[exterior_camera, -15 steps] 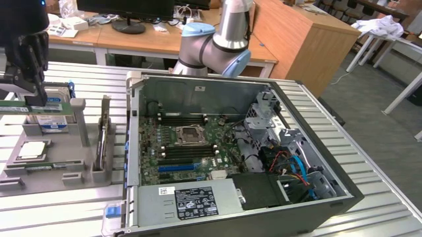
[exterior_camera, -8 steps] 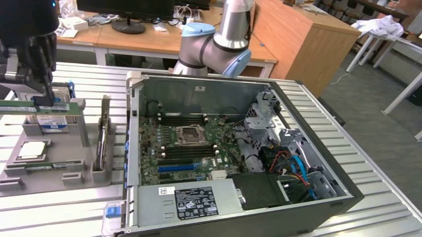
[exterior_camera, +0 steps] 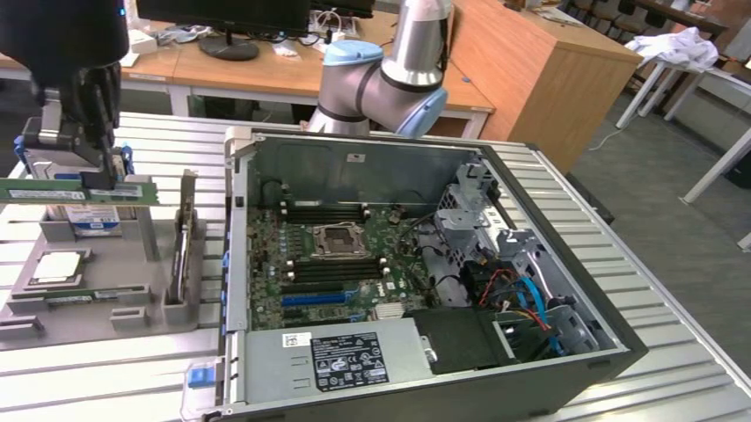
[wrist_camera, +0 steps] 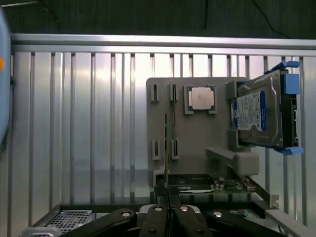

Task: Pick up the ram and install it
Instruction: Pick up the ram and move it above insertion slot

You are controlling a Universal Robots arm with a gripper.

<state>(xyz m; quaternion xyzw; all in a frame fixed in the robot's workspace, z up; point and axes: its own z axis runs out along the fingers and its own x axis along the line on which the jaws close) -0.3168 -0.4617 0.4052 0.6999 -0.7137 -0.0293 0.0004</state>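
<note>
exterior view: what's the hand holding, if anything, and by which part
The hand is shut on the ram, pinching the stick's upper long edge partway along its length, level above the grey holder.

The table (exterior_camera: 105, 369) was ribbed bare metal, smooth with a dull sheen; the tray (wrist_camera: 197, 138) was matt grey plastic. The ram (exterior_camera: 59, 191) was green circuit board; the desk (exterior_camera: 528, 79) looked smooth wood.

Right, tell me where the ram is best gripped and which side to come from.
Take the ram by its two flat faces along the upper long edge, coming from above, as the gripper holds it now. It is thin and stands on edge, level, so a pinch across the faces should hold it steady and probably leaves the lower long edge free.
</note>
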